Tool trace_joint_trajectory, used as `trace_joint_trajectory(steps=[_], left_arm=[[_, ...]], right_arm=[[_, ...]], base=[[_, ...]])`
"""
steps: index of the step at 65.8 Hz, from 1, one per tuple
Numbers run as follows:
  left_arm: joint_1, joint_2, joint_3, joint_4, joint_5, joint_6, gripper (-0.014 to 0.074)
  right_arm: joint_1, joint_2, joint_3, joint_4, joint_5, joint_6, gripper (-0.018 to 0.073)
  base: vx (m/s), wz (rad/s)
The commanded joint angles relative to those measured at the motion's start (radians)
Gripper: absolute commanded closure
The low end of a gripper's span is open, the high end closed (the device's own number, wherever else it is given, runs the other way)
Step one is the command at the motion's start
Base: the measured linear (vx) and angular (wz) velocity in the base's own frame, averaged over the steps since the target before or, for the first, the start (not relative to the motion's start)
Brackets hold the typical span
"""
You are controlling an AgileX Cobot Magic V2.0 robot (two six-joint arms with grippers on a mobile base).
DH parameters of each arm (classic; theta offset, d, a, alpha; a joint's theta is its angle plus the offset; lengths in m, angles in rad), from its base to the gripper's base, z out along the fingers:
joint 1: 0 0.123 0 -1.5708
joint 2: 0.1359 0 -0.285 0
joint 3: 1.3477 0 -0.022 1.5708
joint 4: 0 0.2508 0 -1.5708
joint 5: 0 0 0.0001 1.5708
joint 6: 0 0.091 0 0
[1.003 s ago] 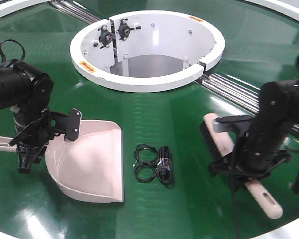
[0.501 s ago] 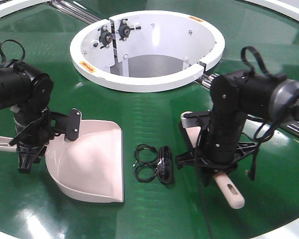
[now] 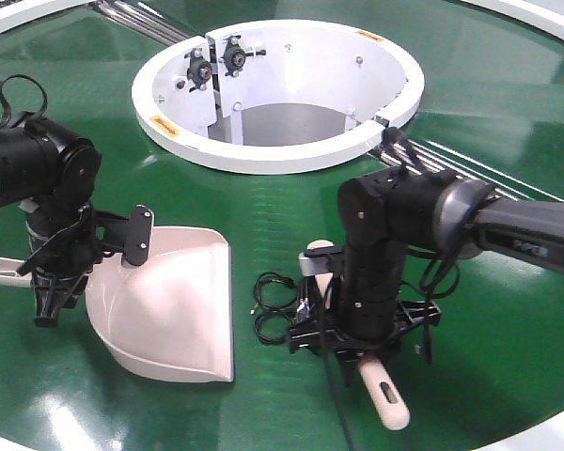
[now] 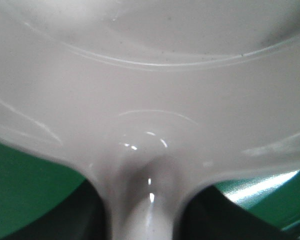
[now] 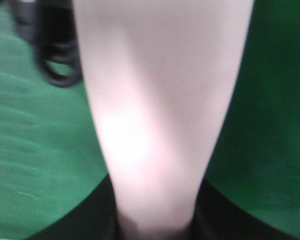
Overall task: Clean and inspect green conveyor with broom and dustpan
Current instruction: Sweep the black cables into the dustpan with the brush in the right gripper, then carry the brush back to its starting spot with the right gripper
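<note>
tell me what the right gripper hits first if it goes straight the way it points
Likely the green conveyor: the right gripper points roughly downward, shut on the broom, so the belt lies directly beneath. Depth is unclear.

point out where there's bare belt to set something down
Bare green conveyor lies between the white hub and the dustpan, and at the near edge below the black cable coil. Crowded: the gap between dustpan lip and broom, filled by the coil.

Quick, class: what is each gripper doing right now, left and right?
Left gripper: closed, holding the dustpan by its handle.
Right gripper: closed, holding the broom by its handle.
</note>
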Motion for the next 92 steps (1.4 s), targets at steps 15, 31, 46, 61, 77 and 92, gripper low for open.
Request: trace_joint_trajectory(steps=[15, 31, 46, 61, 77, 92], left_arm=[[-0.004, -0.045, -0.025, 0.005, 0.019, 0.001, 0.0603], [-0.004, -0.045, -0.025, 0.005, 0.019, 0.001, 0.0603], [-0.004, -0.045, -0.025, 0.005, 0.019, 0.001, 0.0603], [-0.004, -0.045, -0.025, 0.005, 0.019, 0.001, 0.0603], [-0.004, -0.045, -0.025, 0.005, 0.018, 0.001, 0.0603], [-0.004, -0.045, -0.025, 0.005, 0.018, 0.001, 0.0603]], right_arm=[[0.099, 0.075, -0.208, 0.099, 0.084, 0.017, 0.0564], [0.174, 0.198, -0.440, 0.247, 0.084, -0.035, 0.0564], [0.196, 0.197, -0.610, 0.267, 0.083, -0.068, 0.0564], [0.170, 0.153, -0.570, 0.195, 0.083, -0.068, 0.0564], [0.089, 0.045, -0.374, 0.058, 0.083, -0.068, 0.0564], [-0.046, -0.095, -0.168, -0.055, 0.081, -0.110, 0.0564]], base=[[0.00, 0.00], [0.00, 0.00], [0.00, 0.00], [0.00, 0.00], [0.00, 0.00], [0.00, 0.00]])
